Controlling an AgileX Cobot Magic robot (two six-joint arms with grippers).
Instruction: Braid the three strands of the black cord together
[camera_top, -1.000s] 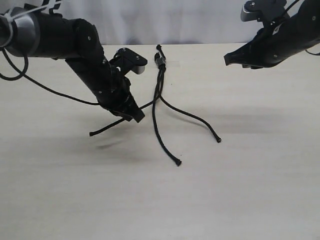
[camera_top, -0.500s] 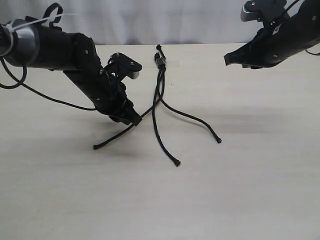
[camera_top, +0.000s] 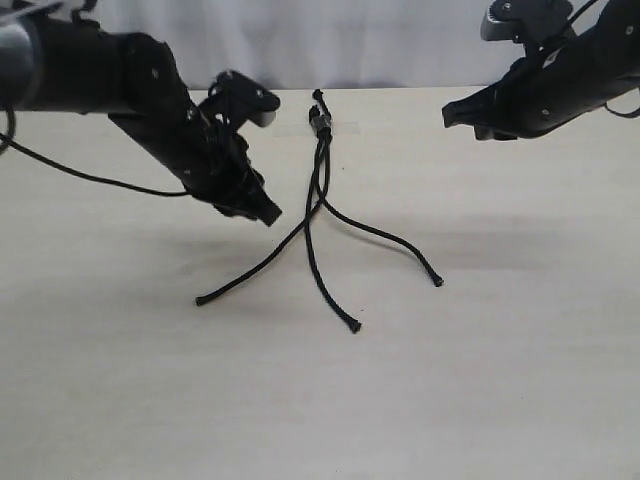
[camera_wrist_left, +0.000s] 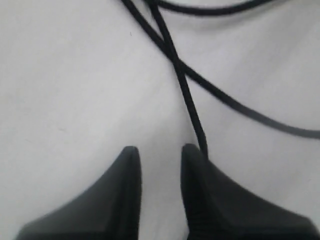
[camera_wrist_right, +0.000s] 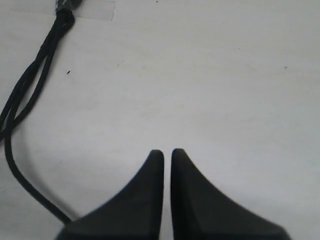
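Observation:
The black cord lies on the table with its knotted end (camera_top: 320, 121) at the far middle. From there the three strands fan toward the near side: the left strand (camera_top: 250, 272), the middle strand (camera_top: 315, 265) and the right strand (camera_top: 390, 238). The left and middle strands cross just below the knot. My left gripper (camera_top: 270, 214) hovers above the left strand, open and empty; in the left wrist view (camera_wrist_left: 160, 150) a strand (camera_wrist_left: 185, 90) runs behind one finger. My right gripper (camera_top: 447, 118) hangs shut and empty over the far right, away from the cord (camera_wrist_right: 30, 80).
The pale table (camera_top: 500, 380) spreads around the cord. A strip of clear tape (camera_wrist_right: 95, 7) holds the knotted end down. A thin arm cable (camera_top: 90, 178) droops over the table's left side.
The left gripper has let go of the left strand and risen toward the back. The strand dropped flat, its tip now further right and nearer the front. The right arm barely moved.

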